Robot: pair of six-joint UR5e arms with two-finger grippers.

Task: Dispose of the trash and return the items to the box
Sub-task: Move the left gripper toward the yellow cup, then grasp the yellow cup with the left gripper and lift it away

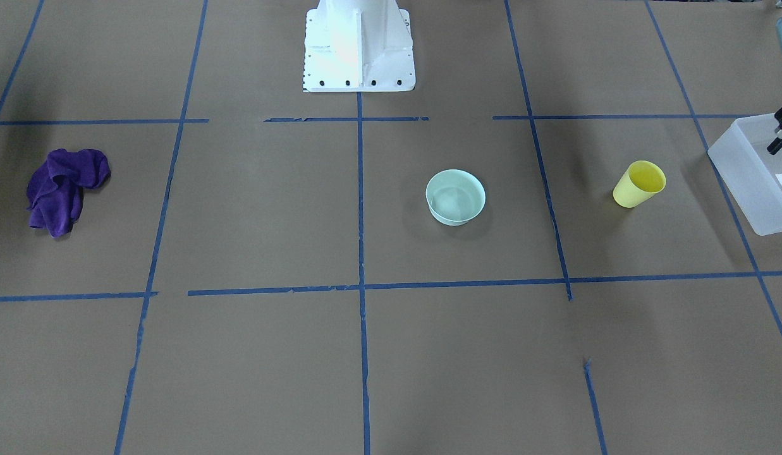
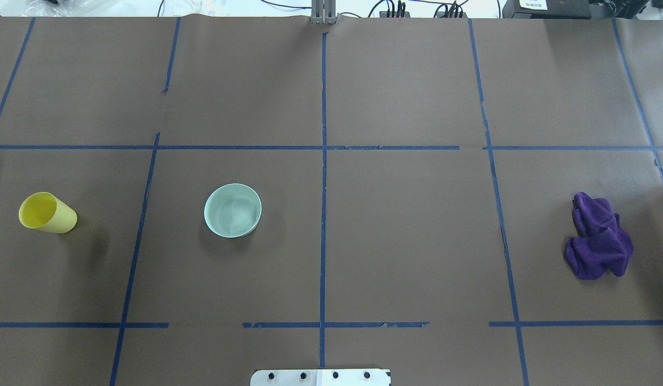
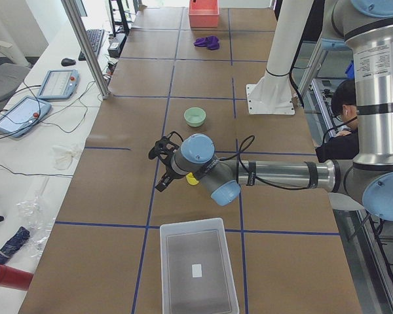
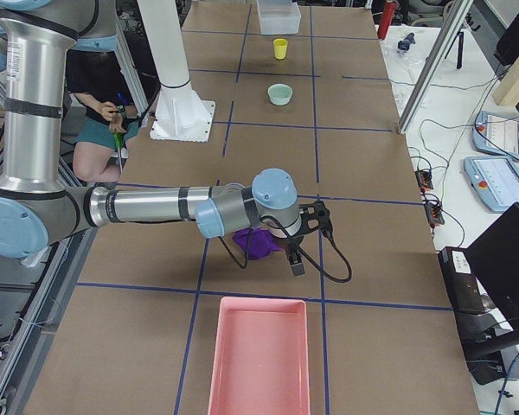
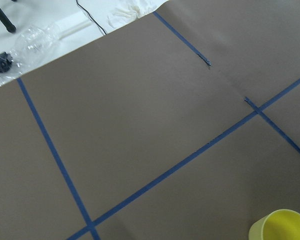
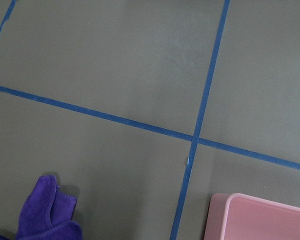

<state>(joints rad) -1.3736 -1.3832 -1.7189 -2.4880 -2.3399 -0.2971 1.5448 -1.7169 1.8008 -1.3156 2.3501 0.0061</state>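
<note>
While neither item has yet reached the translucent frosted-white rectangular plastic box (image 1: 745, 183) at the worktop's left end, everything looks left to do. The small yellow tapered plastic cup (image 1: 640, 184) stands upright near that box, and the shallow mint-green round bowl (image 1: 455, 197) sits nearer the middle. The crumpled purple cloth (image 1: 62, 189) (trash, I judge) lies toward the right end, near a pink rectangular tray (image 4: 261, 363). The left pincer (image 3: 160, 170) hangs near the cup and the right pincer (image 4: 310, 238) near the cloth; both are wide open.

We see the left arm (image 3: 275, 173) and right arm (image 4: 147, 205) built from silver tubes and grey joints with pale blue caps (image 3: 198, 149), and a black cable (image 3: 247, 138) looping at the wrist. At the top centre of the front-facing view stands a white pedestal (image 1: 359, 50), with dark bolts (image 1: 348, 83) lining its foot plate.
</note>
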